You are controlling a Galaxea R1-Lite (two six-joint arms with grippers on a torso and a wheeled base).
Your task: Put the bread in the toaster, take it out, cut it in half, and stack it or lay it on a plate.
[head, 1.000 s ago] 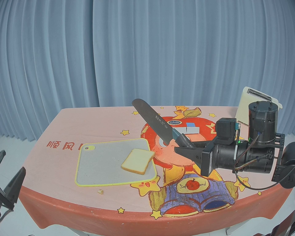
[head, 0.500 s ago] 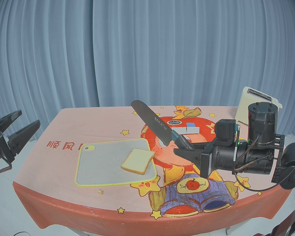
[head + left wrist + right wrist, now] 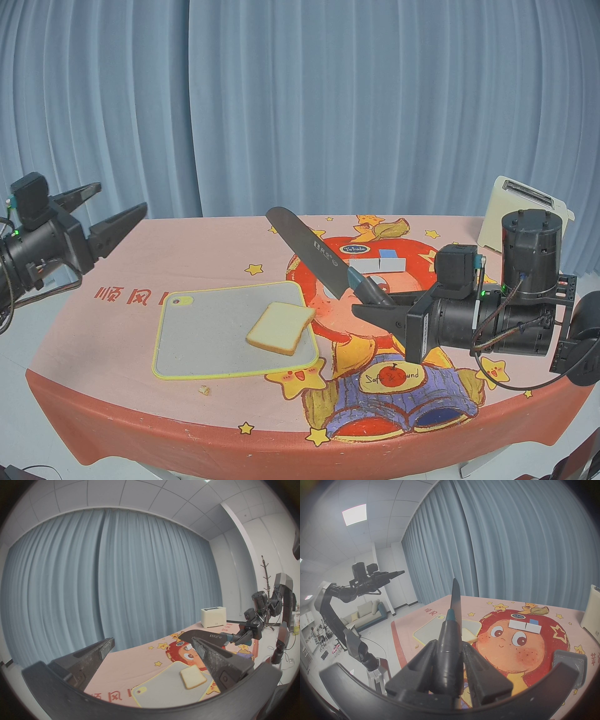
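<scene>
Grey plastic with a yellow rim, the cutting board [image 3: 206,337] lies left of centre in the head view on the pink printed table [image 3: 125,250]. The bread [image 3: 280,327], one pale slice with a tan crust, lies flat on the board's right end, one corner reaching the board's right edge. A small crumb [image 3: 204,390] sits on the cloth just below the board.

At right of centre the right gripper [image 3: 374,301] is pinched on the black handle of the knife [image 3: 309,250]. The dark blade, which carries a short line of white print, slants up and to the left in the air, apart from the bread.

At the left edge the left gripper [image 3: 120,197] hangs above the table's side, fingers spread wide and holding nothing.

Red characters are printed left of the board, and a cartoon figure with lettered badges fills the table's middle. The cream toaster [image 3: 500,225] stands at the far right; what is in its top slot cannot be told.
</scene>
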